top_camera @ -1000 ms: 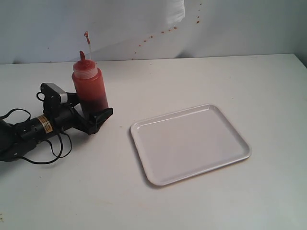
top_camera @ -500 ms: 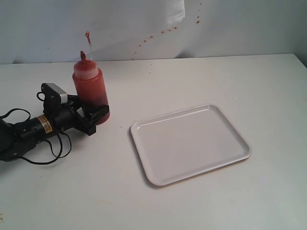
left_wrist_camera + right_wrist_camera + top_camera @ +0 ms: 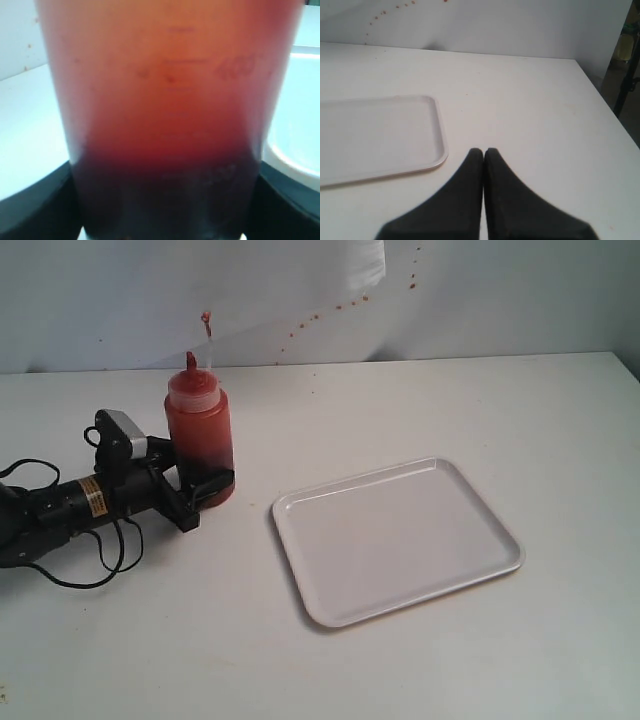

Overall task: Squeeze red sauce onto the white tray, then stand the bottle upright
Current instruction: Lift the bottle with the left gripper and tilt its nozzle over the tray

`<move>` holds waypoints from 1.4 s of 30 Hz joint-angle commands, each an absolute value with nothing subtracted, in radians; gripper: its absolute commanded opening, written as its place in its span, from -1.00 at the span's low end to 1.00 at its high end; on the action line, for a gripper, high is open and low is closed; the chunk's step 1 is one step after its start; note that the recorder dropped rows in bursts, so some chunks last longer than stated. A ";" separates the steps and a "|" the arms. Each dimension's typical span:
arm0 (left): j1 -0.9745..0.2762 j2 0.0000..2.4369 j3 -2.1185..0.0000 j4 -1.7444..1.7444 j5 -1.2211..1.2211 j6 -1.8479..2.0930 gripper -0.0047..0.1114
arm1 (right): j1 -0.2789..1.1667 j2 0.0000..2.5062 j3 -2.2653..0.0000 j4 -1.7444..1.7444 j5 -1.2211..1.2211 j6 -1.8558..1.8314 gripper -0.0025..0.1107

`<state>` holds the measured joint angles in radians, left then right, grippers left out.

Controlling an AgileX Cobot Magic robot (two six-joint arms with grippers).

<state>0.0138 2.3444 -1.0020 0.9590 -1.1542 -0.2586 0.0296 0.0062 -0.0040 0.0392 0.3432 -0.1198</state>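
The bottle stands upright on the left of the table, dark-red sauce showing through its wall, the red nozzle and tethered tip cap pointing up. My left gripper is shut on the bottle low on its body; in the left wrist view the bottle fills the frame between the black fingers. The white tray lies flat to the right of the bottle, and no red sauce shows on it. My right gripper is shut on nothing above bare table, beside the tray's corner; the exterior view does not show it.
Small red specks dot the white back wall. The left arm's black body and cables lie low along the table at the left. The table's right edge drops off beyond my right gripper.
My left gripper and the bottle in it have shifted to the right, toward the tray, with the bottle staying upright. The tray has not moved.
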 commanded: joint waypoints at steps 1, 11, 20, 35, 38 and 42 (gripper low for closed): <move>0.011 2.284 -1.004 1.008 -1.215 -0.252 -0.92 | 0.033 0.000 0.000 0.042 0.342 -0.119 -0.96; 0.011 2.208 -0.988 1.084 -1.208 -0.250 -0.92 | 0.033 0.000 0.000 0.042 0.342 -0.119 -0.96; 0.011 2.108 -0.865 1.000 -1.221 0.022 -0.92 | 0.033 0.000 0.000 0.042 0.342 -0.119 -0.96; -0.175 2.013 -0.830 0.860 -1.083 0.275 -0.92 | 0.033 0.000 0.000 0.591 -0.074 -0.085 -0.96; -0.235 1.998 -0.830 0.803 -1.040 0.361 -0.92 | 0.042 0.000 0.000 0.588 -0.029 -0.080 -0.96; -0.289 1.972 -0.830 0.712 -0.997 0.465 -0.92 | 0.092 0.000 0.000 0.600 -0.011 -0.070 -0.96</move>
<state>-0.2545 2.0069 -0.8299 0.8149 -0.9762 0.3887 0.0610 0.0062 -0.0040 0.5866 -0.0276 -0.0774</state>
